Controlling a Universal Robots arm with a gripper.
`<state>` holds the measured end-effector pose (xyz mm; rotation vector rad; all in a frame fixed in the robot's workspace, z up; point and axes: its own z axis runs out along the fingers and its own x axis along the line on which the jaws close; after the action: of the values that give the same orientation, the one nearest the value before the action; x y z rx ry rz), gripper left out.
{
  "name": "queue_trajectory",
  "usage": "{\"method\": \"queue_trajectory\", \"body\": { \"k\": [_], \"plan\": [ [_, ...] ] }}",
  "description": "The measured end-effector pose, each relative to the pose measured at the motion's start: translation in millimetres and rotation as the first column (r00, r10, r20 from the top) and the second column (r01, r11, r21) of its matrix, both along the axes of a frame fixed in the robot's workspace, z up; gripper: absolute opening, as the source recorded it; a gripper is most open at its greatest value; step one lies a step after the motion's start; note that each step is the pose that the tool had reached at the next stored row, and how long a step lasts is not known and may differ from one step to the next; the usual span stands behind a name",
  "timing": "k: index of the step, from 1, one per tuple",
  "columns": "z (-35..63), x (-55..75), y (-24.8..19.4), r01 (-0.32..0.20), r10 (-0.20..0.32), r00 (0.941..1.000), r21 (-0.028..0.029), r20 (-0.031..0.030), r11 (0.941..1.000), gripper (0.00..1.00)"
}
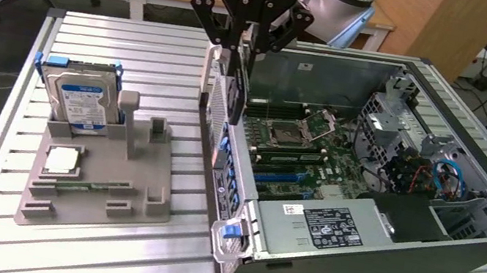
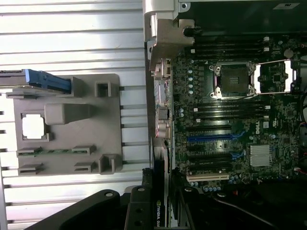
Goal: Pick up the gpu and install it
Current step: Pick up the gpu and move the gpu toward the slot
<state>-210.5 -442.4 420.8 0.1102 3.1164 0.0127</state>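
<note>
Clearly, the gripper (image 1: 246, 46) has its two fingers drawn in narrow on the top edge of the gpu (image 1: 240, 73). The card hangs upright just over the rear wall of the open computer case (image 1: 353, 73), not yet seated in the motherboard (image 1: 314, 156). The exterior view lets one see the power supply (image 1: 328, 225) and the hard drive (image 1: 81, 98) standing in the grey fixture (image 1: 93, 204) beside the case. The wrist view gives instead the card's NVIDIA label (image 2: 157, 213), the open CPU socket (image 2: 232, 79) and the blue expansion slot (image 2: 211, 138).
</note>
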Motion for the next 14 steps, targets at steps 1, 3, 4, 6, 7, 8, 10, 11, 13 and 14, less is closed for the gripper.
{"method": "queue_trajectory", "body": {
  "k": [1, 3, 4, 6, 7, 8, 10, 11, 13, 14],
  "plan": [
    [0.0, 0.3, 0.0, 0.0, 0.0, 1.0, -0.0001, 0.0, 1.0, 0.26],
    [-0.1, 3.1, 0.0, 0.0, 0.0, 1.0, 0.0, 0.0001, 1.0, 0.26],
    [-0.1, 5.0, 0.0, 0.0, 0.0, 1.0, 0.0, 0.0, 1.0, 0.26],
    [-0.1, 9.6, 0.0, 0.0, 0.0, 1.0, 0.0, 0.0001, 1.0, 0.26],
    [0.0, 12.2, 0.0, 0.0, 0.0, 1.0, -0.0001, 0.0, 1.0, 0.26],
    [-0.1, 14.8, 0.0, 0.0, 0.0, 1.0, 0.0, 0.0, 1.0, 0.26],
    [-0.1, 19.9, 0.0, 0.0, 0.0, 1.0, 0.0, 0.0, 1.0, 0.26],
    [-0.1, 22.3, 0.0, 0.0, 0.0, 1.0, 0.0, 0.0, 1.0, 0.26],
    [-0.1, 26.7, 0.0, 0.0, 0.0, 1.0, 0.0, -0.0001, 1.0, 0.26],
    [-0.1, 28.7, 0.0, 0.0, 0.0, 1.0, 0.0, 0.0, 1.0, 0.26]
  ]
}}
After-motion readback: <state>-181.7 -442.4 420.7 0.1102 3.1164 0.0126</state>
